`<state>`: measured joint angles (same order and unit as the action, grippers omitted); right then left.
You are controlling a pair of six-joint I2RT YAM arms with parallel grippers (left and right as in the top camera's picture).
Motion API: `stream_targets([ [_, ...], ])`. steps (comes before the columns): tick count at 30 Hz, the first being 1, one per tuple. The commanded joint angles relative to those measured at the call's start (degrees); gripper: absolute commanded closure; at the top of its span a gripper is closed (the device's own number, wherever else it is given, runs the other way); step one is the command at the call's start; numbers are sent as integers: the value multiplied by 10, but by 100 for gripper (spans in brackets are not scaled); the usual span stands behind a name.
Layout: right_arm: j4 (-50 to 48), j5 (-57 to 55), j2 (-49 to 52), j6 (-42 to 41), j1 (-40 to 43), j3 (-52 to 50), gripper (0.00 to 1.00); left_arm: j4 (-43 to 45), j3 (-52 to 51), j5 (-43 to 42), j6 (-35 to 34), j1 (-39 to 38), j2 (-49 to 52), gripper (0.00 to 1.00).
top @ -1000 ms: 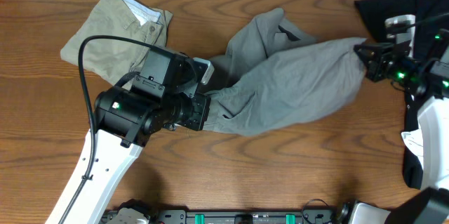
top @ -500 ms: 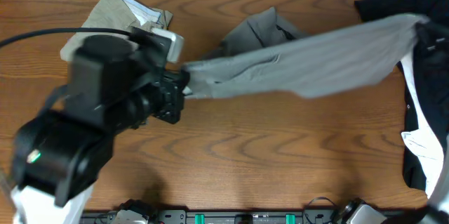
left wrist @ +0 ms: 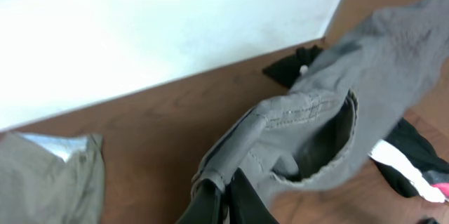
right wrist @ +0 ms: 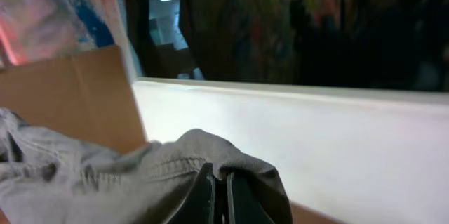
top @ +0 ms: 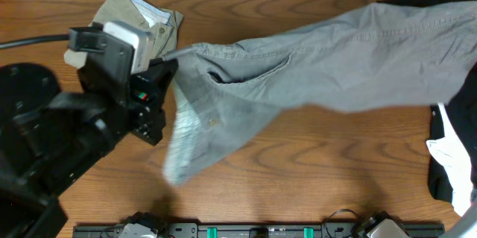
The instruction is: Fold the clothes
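**Grey shorts (top: pixel 313 59) strung between both claws, up off the table**

- Left claw (top: pixel 170 65): pressed together on one end of the shorts. Left wrist view shows the fingers (left wrist: pixel 210 203) pinching a stitched hem, with the rest of the cloth (left wrist: pixel 309 119) running away from them.
- Right claw (right wrist: pixel 219 194): pressed together on the other end, with grey fabric (right wrist: pixel 105 175) bunched over the tips. It's off the right edge of the overhead view.
- Position: in the overhead view the shorts span about the right two-thirds of the table (top: pixel 298 178). They look lifted clear of it, not resting.
- Key relation: the long axis runs left-right, claw to claw. From the left claw the cloth goes to the robot's right. A loose part hangs from the left end toward the front edge. It's blurred, so I can't tell if it touches the wood.
- Neighbours: khaki pair (top: pixel 141 14) sits just behind the left claw. Black garment (top: pixel 440 186) and white garment (top: pixel 447 148) are piled at the right edge, under the right end of the shorts.
- My read: this is the spread-out step, with no fold made yet. Next is lowering flat onto the bare middle of the table, both arms together, keeping the axis across it.
- Risk: the right end lands on the black/white pile, or the hanging part tucks under.
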<state>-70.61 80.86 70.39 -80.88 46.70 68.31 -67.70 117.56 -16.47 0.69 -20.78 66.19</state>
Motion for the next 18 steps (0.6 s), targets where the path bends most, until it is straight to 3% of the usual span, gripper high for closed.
stream_targets([
  [1, 0, 9, -4, -117, 5, 41, 99, 4, 29, 5, 23, 3, -4, 94],
  [4, 25, 8, -4, -167, 5, 79, 99, 0, 42, 4, 23, 3, -4, 94],
  [7, 129, -5, -4, -189, 5, 114, 98, -6, 48, 2, 22, 3, -4, 94],
  [12, 312, -11, -4, -100, 5, 167, 99, -9, 48, 0, 21, 3, -4, 94],
  [14, 348, -33, -2, -77, -2, 179, 99, -8, 48, 0, 21, 3, -4, 94],
  [18, 360, -110, 19, -106, -12, 231, 98, -3, 48, 0, 21, 3, -3, 94],
])
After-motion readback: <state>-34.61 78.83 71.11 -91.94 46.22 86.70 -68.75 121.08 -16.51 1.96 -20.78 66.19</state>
